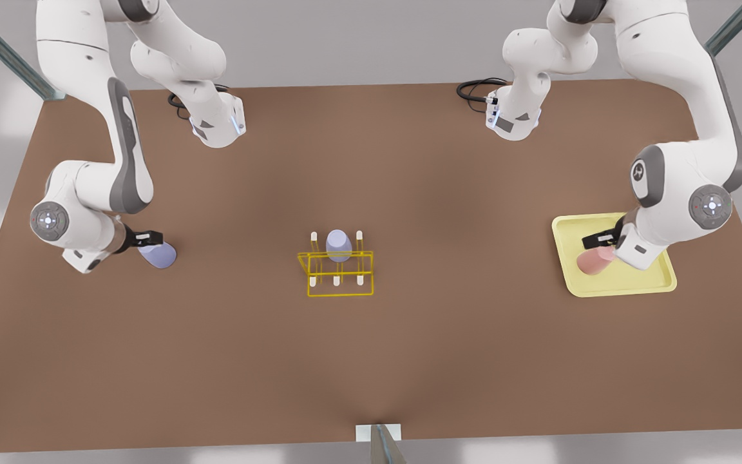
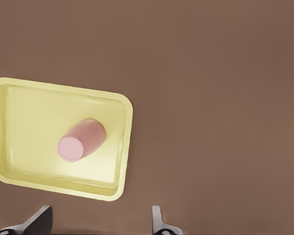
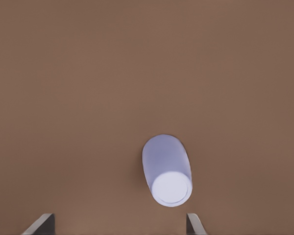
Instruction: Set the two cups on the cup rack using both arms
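Front view first: I take the yellow cup rack (image 1: pixel 337 270) at the middle of the brown table (image 1: pixel 371 361) as my landmark. A pale lavender cup (image 1: pixel 338 245) already sits upside down on one of its far-row pegs, between two white-tipped pegs.

My left gripper (image 1: pixel 598 240) is well off to the front view's right of the rack, over the pale yellow tray (image 1: pixel 657 283). The pink cup (image 1: pixel 595 261) stands in that tray, mouth down, with its flat base facing up at my wrist camera. In the left wrist view the pink cup (image 2: pixel 81 140) sits near the middle of the tray (image 2: pixel 118 147), and my left fingers (image 2: pixel 159 223) are spread wide, one tip on each side and nothing between them. They are above the cup and not touching it.

My right gripper (image 1: pixel 147 238) is well off to the front view's left of the rack, high over the bare table. The lavender-blue cup (image 1: pixel 158 256) stands below it, also mouth down. In the right wrist view that cup (image 3: pixel 167 170) lies below and ahead of my right fingers (image 3: pixel 195 225), which are spread apart and clear of its sides. The rack's other pegs are bare.
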